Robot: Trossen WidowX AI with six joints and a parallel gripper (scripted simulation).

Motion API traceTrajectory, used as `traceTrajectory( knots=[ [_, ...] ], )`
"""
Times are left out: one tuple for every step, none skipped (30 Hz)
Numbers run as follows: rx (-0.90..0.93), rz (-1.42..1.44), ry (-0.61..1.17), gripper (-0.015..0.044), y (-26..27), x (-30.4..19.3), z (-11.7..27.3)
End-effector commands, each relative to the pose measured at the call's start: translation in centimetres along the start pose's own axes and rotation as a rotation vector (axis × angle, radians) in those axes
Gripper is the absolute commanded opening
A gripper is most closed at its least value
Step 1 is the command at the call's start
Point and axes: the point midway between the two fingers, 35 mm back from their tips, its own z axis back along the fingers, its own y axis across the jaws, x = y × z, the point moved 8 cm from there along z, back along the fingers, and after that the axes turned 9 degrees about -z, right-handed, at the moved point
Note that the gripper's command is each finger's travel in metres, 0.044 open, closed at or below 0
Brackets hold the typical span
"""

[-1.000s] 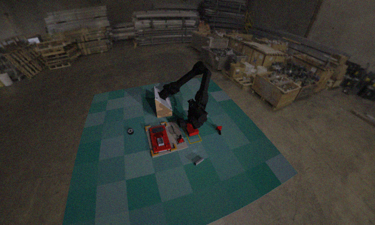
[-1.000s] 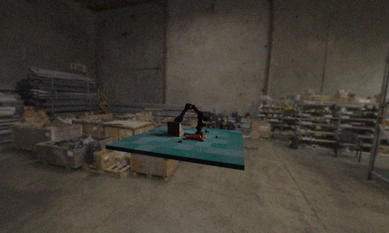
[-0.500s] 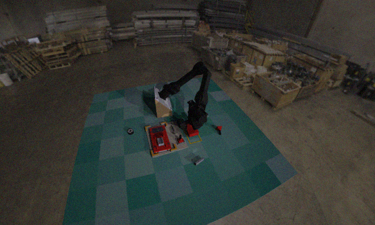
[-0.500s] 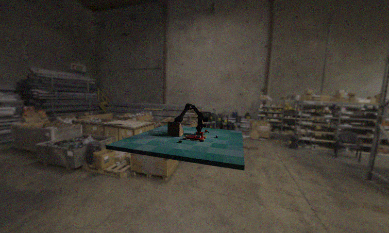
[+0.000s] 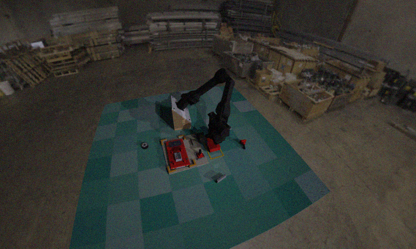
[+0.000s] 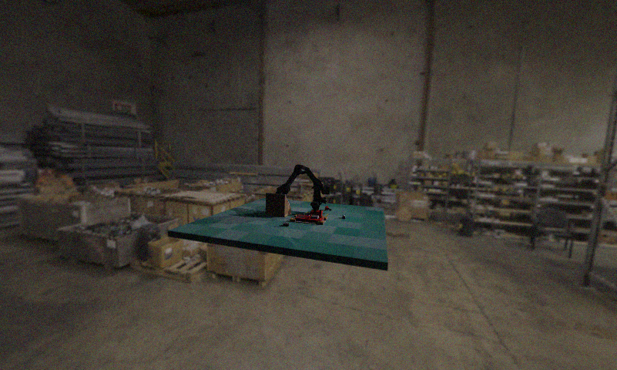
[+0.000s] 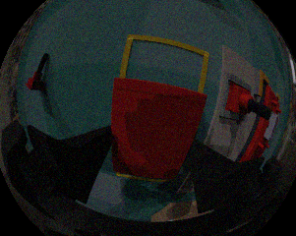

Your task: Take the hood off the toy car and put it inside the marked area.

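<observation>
The red hood [image 5: 214, 148] [image 7: 159, 128] is between the fingers of my gripper [image 5: 212, 142] [image 7: 151, 136], which is shut on it. The yellow outline of the marked area [image 5: 216, 157] [image 7: 167, 41] shows past the hood's far edge, and a short piece shows at its near edge in the wrist view. The hood covers the near part of the outline from above; its exact height over the table is hard to tell. The red toy car [image 5: 172, 157] [image 6: 306, 218] sits on the beige board, left of the hood in the top view.
A red part with a black stem [image 5: 200, 154] [image 7: 240, 100] stands on the board, near the hood. A wooden wedge block [image 5: 180, 122] [image 6: 276, 204] stands behind the board. A wheel [image 5: 144, 145], a red and black piece [image 5: 243, 142] [image 7: 36, 80] and a grey piece [image 5: 220, 178] lie around.
</observation>
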Motion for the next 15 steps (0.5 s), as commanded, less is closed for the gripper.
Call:
traceTrajectory(
  knots=[
    [-0.007, -0.007, 0.000, 0.0000, -0.15, 0.04, -0.25],
    [-0.007, -0.007, 0.000, 0.0000, -0.15, 0.04, -0.29],
    [0.000, 0.000, 0.000, 0.0026, 0.01, -0.01, -0.11],
    [0.000, 0.000, 0.000, 0.0053, 0.01, -0.01, -0.11],
    [0.000, 0.000, 0.000, 0.0079, 0.01, -0.01, -0.11],
    [0.000, 0.000, 0.000, 0.0105, 0.01, -0.01, -0.11],
    [0.000, 0.000, 0.000, 0.0131, 0.01, -0.01, -0.11],
    [0.000, 0.000, 0.000, 0.0157, 0.01, -0.01, -0.11],
    [0.000, 0.000, 0.000, 0.0184, 0.01, -0.01, -0.11],
    [0.000, 0.000, 0.000, 0.0210, 0.01, -0.01, -0.11],
    [0.000, 0.000, 0.000, 0.0236, 0.01, -0.01, -0.11],
    [0.000, 0.000, 0.000, 0.0263, 0.01, -0.01, -0.11],
    [0.000, 0.000, 0.000, 0.0289, 0.01, -0.01, -0.11],
    [0.000, 0.000, 0.000, 0.0315, 0.01, -0.01, -0.11],
    [0.000, 0.000, 0.000, 0.0341, 0.01, -0.01, -0.11]
  ],
)
